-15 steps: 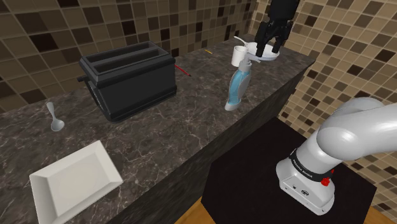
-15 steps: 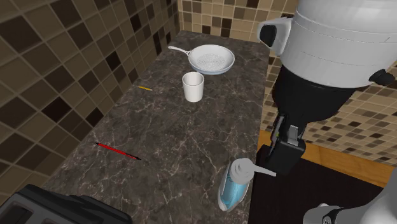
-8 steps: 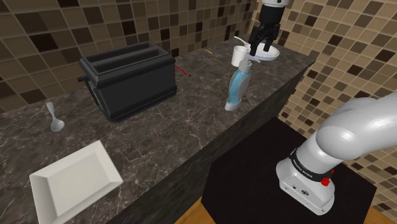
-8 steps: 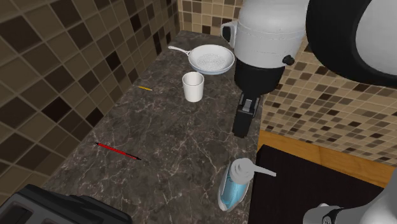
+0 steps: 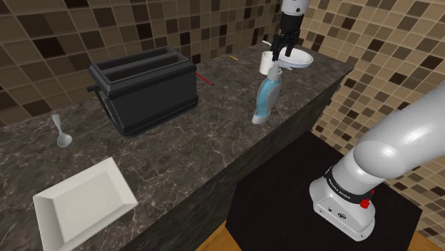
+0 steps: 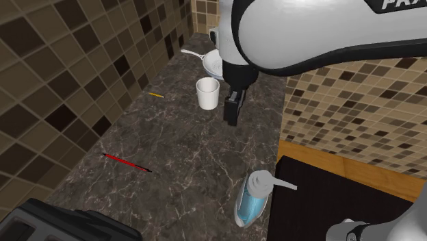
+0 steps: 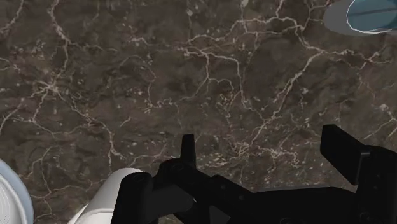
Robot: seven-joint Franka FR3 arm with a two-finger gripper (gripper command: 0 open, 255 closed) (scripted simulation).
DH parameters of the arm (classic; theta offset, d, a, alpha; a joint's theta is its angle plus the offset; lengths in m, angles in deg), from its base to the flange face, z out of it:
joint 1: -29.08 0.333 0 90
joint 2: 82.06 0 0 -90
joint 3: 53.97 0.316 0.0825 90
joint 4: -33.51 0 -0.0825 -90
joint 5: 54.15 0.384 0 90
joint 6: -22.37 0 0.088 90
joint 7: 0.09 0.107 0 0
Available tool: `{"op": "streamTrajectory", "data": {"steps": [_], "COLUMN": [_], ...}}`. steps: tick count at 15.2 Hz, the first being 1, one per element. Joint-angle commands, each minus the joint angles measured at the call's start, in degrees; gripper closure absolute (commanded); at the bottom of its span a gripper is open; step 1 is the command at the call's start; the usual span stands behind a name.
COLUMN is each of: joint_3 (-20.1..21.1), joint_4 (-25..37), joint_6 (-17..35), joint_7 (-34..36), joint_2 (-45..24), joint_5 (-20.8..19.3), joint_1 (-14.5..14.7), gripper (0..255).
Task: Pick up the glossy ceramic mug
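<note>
The surface [image 5: 185,153] is dark stone with pale veins, smooth and faintly shiny. The mug [image 6: 207,94] is plain white and smooth. The toaster [image 5: 146,89] looks matt black; the bottle [image 6: 250,202] is translucent blue with a white cap.

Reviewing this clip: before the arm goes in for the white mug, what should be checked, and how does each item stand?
1. Hand open: ok, the fingers stand apart.
2. Mug upright on the counter: ok.
3. Mug between the fingers: not ok; it sits outside the gap, beside one finger.
4. Hand low enough to clasp the mug: cannot tell.
5. Pan apart from the mug: ok.
6. Spray bottle off the path: ok, it is well away from the mug.
</note>
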Motion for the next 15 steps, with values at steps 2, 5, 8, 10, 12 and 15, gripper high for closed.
{"op": "streamTrajectory", "data": {"steps": [2,5,8,10,12,15], "joint_3": [-1.4,-2.4,-3.0,-3.2,-3.3,-3.2], "joint_4": [4.5,9.5,15.3,19.7,24.4,28.2], "joint_6": [2.2,3.9,4.9,5.2,5.2,5.7], "joint_7": [-3.6,-7.0,-10.2,-12.3,-14.2,-15.8], "joint_2": [-6.3,-12.6,-19.0,-23.4,-27.9,-31.9], "joint_5": [0.2,0.8,1.8,2.5,3.2,3.9], "joint_1": [-0.5,-1.1,-1.9,-2.5,-3.3,-4.1], "gripper": [0,0,0,0,0,0]}}
